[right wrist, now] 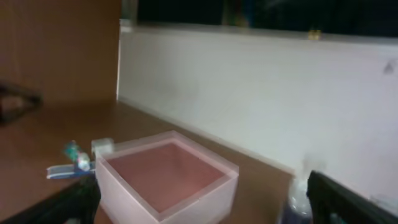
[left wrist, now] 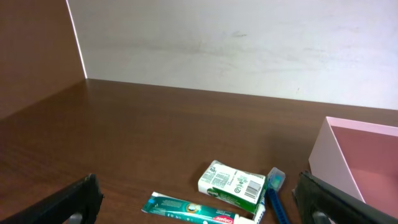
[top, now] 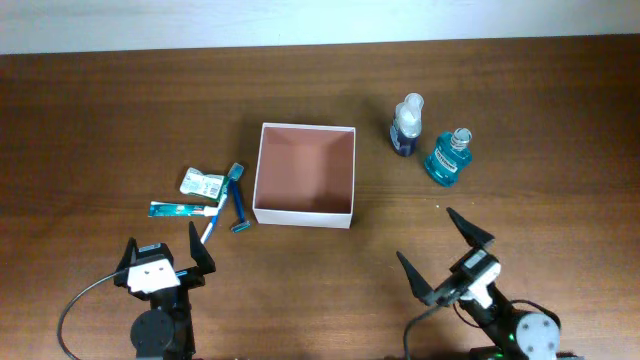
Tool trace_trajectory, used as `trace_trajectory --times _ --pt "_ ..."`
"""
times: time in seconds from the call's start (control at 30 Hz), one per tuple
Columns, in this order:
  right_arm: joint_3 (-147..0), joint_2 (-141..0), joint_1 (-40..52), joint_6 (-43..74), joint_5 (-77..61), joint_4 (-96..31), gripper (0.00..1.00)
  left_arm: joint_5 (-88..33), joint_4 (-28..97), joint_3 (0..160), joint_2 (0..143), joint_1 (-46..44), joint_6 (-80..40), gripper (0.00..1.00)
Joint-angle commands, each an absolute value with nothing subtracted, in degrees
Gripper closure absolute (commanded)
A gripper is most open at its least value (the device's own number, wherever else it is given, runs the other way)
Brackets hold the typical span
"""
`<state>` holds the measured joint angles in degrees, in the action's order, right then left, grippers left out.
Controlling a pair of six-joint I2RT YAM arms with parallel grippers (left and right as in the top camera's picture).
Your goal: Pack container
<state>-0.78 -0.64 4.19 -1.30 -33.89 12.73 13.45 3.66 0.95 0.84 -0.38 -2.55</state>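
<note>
**Desk** [top: 120, 120]: a dark brown wooden surface that fills the overhead view and meets a white wall at its far edge.

**Container** [top: 304, 175]: a shallow square box with thin white walls and a pinkish-brown inside. It stands open-topped near the middle of the desk, ahead of me and between my 2 arms. My left wrist view catches its far-left corner [left wrist: 348, 155] at the right edge. My right wrist view shows it [right wrist: 163, 177] low and left of centre.

**Left jaws**: spread wide and holding nothing. They sit well above the near-left desk, just short of the toiletries.

**Right jaws**: likewise spread wide and holding nothing. They are at the near right and angled toward the container.

**Teal bottle** [top: 447, 158]: clear-capped, on the desk right of the container and well apart from it.

**Dark blue bottle** [top: 406, 125]: white-topped, just beside the teal bottle on its far-left side.

**Toothpaste tube** [top: 182, 209]: lies flat to the left of the container and is nearest to my left jaws; it also shows in the left wrist view [left wrist: 186, 208].

**Blue razor** [top: 240, 212]: lies just beside the container's left wall.

**Slim blue-and-white handle** [top: 213, 224]: slants between the razor and the tube. I cannot tell what it is.

**Green-and-white packet** [top: 201, 182]: lies just beyond the tube.
</note>
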Motion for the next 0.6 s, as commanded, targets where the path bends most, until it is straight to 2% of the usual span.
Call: trace_trajectory --times 0.0,0.13,0.4,0.57 --pt "-4.0 -0.4 4.5 7.4 -31.9 13.7 0.01 12.8 3.5 0.5 0.4 -0.1 -1.6 0.01" --pt "-13.7 -4.1 4.4 7.8 -26.6 6.9 0.01 12.8 3.5 0.5 0.4 -0.1 -1.6 0.01" --pt "-41.0 -28.1 4.4 1.3 -9.6 -18.4 0.01 12.8 3.5 0.5 0.4 -0.1 -1.7 0.01" --pt "-53.1 -42.3 4.4 -2.8 -8.1 -28.2 0.01 12.8 3.5 0.5 0.4 -0.1 -1.6 0.01"
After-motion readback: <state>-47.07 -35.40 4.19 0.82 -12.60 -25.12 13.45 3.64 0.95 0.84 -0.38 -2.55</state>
